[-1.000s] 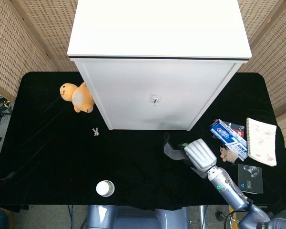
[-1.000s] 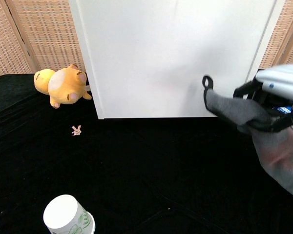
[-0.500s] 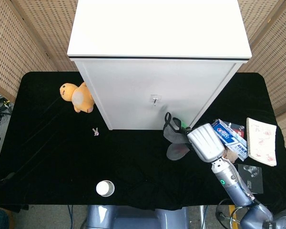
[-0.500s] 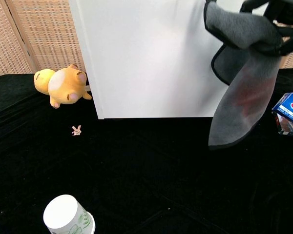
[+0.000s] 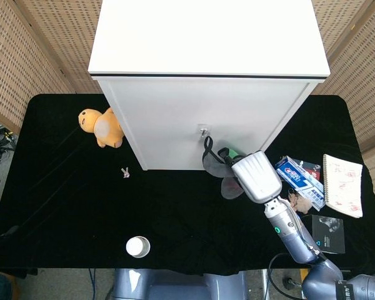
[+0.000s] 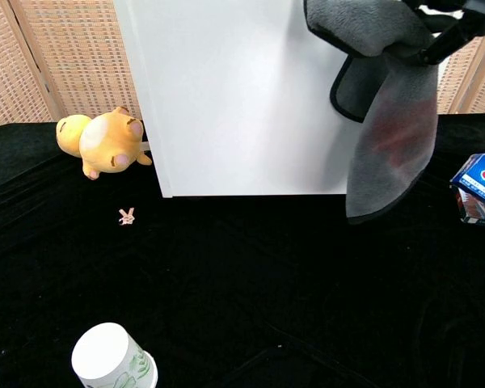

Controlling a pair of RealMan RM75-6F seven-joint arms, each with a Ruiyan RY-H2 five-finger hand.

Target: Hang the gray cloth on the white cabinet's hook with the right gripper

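My right hand (image 5: pixel 256 176) holds the gray cloth (image 5: pixel 220 169) in the air in front of the white cabinet (image 5: pixel 203 125). The cloth's black loop sits just right of and below the small metal hook (image 5: pixel 204 131) on the cabinet's front. In the chest view the gray cloth (image 6: pixel 388 113) hangs down from the top right, draped before the white cabinet (image 6: pixel 242 97); only dark finger parts of the right hand (image 6: pixel 453 24) show at the top edge. The hook is above that view. My left hand is out of sight.
A yellow plush toy (image 5: pixel 102 127) lies left of the cabinet, a tiny pink item (image 5: pixel 125 172) on the black table (image 5: pixel 69 200). A white cup (image 5: pixel 138 246) stands near the front edge. A toothpaste box (image 5: pixel 299 180), notebook (image 5: pixel 342 185) and dark card (image 5: pixel 327 232) lie at the right.
My right hand has lifted the cloth off the table and carried it up and left toward the cabinet's hook. The cloth now hangs higher and closer to the cabinet front.
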